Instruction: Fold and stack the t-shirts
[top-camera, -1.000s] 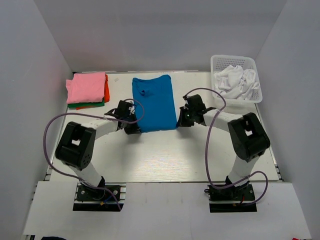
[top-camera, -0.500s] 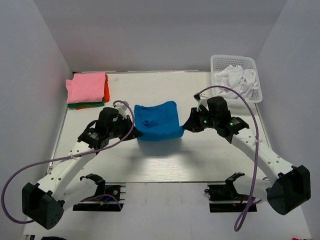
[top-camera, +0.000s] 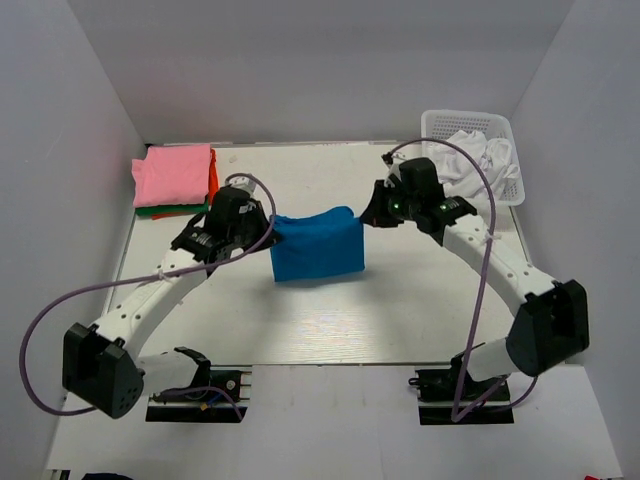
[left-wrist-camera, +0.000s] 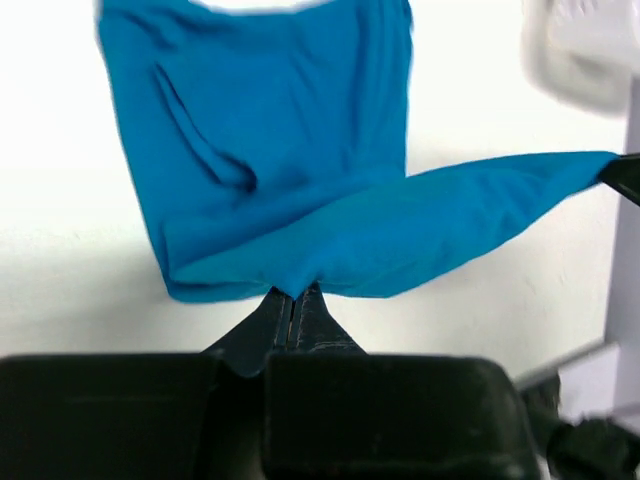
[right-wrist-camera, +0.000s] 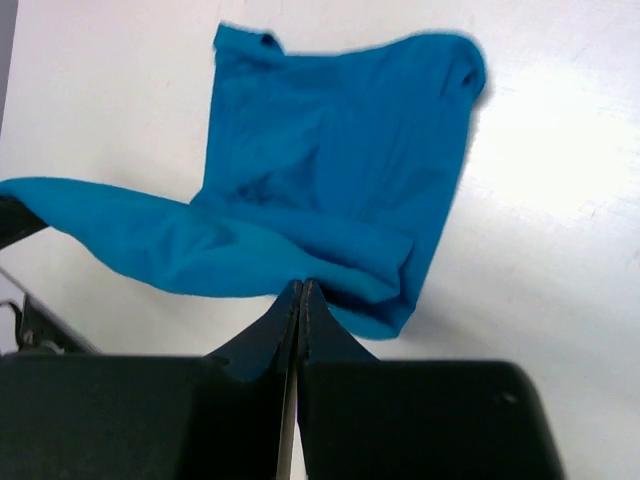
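Observation:
The blue t-shirt hangs doubled over in mid-table, held up by two corners. My left gripper is shut on its left corner; the cloth spreads out from the closed tips. My right gripper is shut on its right corner; the cloth drapes from the tips. A folded stack sits at the back left: pink t-shirt on top, orange-red and green edges showing below. White t-shirts lie crumpled in the basket.
A white lattice basket stands at the back right corner, close behind the right arm. Grey walls close in the table on three sides. Purple cables loop off both arms.
Both grippers have carried the shirt's near edge up and toward the back, folding it over itself. The arms have stretched further out over the table.

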